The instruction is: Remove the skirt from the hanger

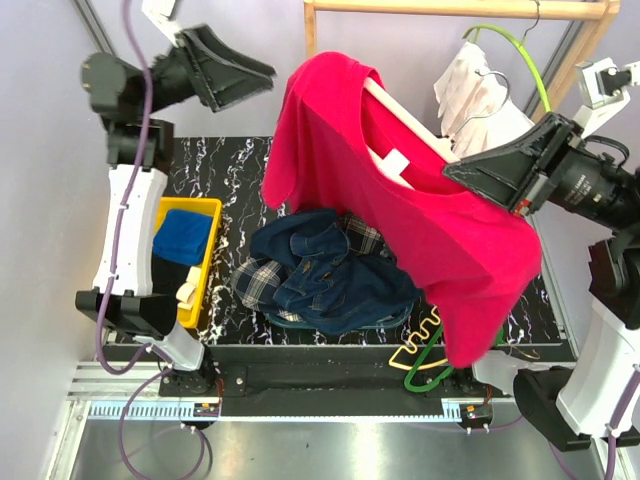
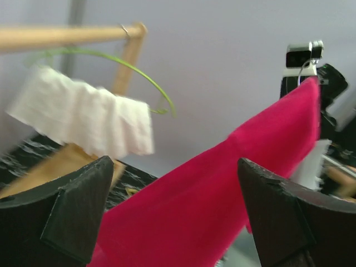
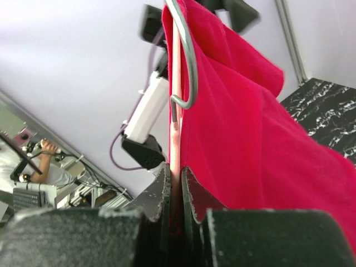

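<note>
The tartan cloth (image 1: 256, 281) lies crumpled on the black marble table, mostly buried under a navy denim garment (image 1: 335, 275). The pale yellow hanger (image 1: 424, 332) with the zigzag bar lies flat near the table's front right. It is apart from the tartan cloth and partly hidden by the hanging red skirt (image 1: 450, 240). My right gripper (image 1: 452, 172) (image 3: 176, 178) is shut on a pale wooden hanger (image 3: 177, 105) that carries that red skirt above the table. My left gripper (image 1: 240, 75) (image 2: 175, 162) is raised at the back left, open and holding nothing. In its wrist view the red skirt (image 2: 222, 194) shows beyond its fingers.
A yellow bin (image 1: 205, 208) with blue cloth (image 1: 182, 235) sits at the table's left edge. A wooden rail (image 1: 460, 8) crosses the back, bearing a green hanger (image 1: 525, 55) with white cloth (image 1: 480, 85). Another green hanger (image 1: 430, 372) lies beside the yellow one.
</note>
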Tool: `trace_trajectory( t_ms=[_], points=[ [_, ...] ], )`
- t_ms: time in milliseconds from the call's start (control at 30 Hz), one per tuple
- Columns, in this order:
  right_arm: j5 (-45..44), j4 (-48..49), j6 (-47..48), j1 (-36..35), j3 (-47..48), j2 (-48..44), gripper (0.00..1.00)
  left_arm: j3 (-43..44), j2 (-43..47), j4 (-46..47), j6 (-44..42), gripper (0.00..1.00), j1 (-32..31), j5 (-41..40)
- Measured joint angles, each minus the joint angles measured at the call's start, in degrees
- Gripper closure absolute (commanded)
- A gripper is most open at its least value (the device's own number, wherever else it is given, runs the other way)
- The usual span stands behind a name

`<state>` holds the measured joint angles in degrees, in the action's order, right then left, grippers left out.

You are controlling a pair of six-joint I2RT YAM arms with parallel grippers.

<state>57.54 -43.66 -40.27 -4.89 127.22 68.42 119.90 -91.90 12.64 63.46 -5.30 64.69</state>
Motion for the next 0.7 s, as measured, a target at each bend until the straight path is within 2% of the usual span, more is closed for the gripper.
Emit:
trace_trajectory(
  t_ms=[100,200,300,367,500,600,667,700],
  points=[
    [0.7,0.9,-1.0,0.0,0.2,-0.8,1.00,-4.4,0.0,4.8,7.5,0.05,-2.5,4.2],
    [0.8,1.2,-1.4,0.0,-1.0,-1.4,1.00,-5.2,0.2,9.5,13.0,0.07,-4.5,7.4],
    [0.7,1.9,-1.4,-0.1,-3.3,-1.6,1.00,-5.2,1.7,13.4,16.5,0.14,-4.9,9.2],
    [0.5,2.1,-1.4,0.0,-4.8,-1.6,1.00,-5.2,3.2,15.8,18.4,0.17,-4.5,10.0],
    [0.2,2.4,-1.3,0.0,-7.5,-1.6,1.00,-5.7,5.8,20.2,21.3,0.15,-3.7,10.6],
    [0.1,3.4,-1.6,0.0,-9.4,-1.4,1.00,-8.8,8.0,23.3,22.8,0.15,-3.8,10.6],
    [0.1,4.6,-2.1,0.0,-10.6,-1.4,1.00,-10.3,8.5,24.3,22.9,0.18,-4.3,10.6],
    [0.1,4.9,-2.2,0.0,-10.8,-1.4,1.00,-11.1,8.5,24.5,22.5,0.22,-4.5,10.6]
  ],
)
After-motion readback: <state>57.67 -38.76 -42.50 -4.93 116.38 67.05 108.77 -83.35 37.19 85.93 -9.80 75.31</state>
